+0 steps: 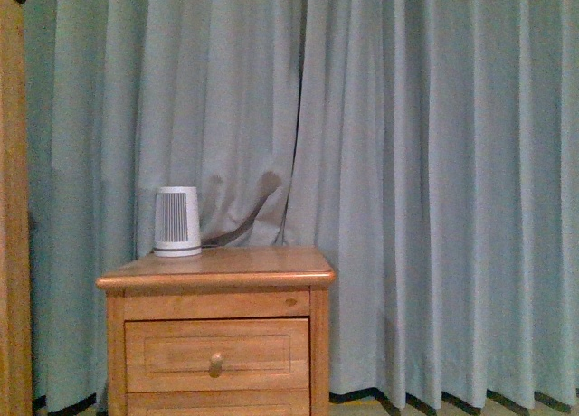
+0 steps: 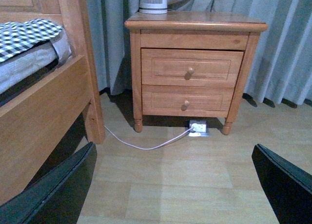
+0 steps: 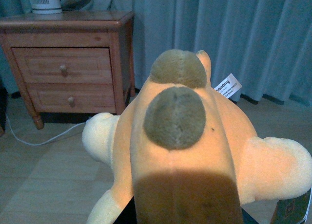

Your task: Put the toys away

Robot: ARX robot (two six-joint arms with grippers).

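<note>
The orange-yellow plush animal (image 3: 195, 151) fills the right wrist view, with two brownish round patches on its back, pale stubby limbs and a white tag. My right gripper is shut on the plush animal and holds it above the wooden floor; its fingers are hidden under the plush. My left gripper (image 2: 178, 185) is open and empty, its two black fingers (image 2: 58, 190) spread wide over bare floor in front of the nightstand. Neither arm nor the plush shows in the front view.
A wooden nightstand (image 1: 217, 335) with two drawers stands against blue-grey curtains (image 1: 434, 163), a small white heater (image 1: 176, 222) on top. It also shows in the left wrist view (image 2: 192, 63) and the right wrist view (image 3: 68, 63). A bed frame (image 2: 44, 102) and a white cable with a socket (image 2: 197, 128) lie nearby.
</note>
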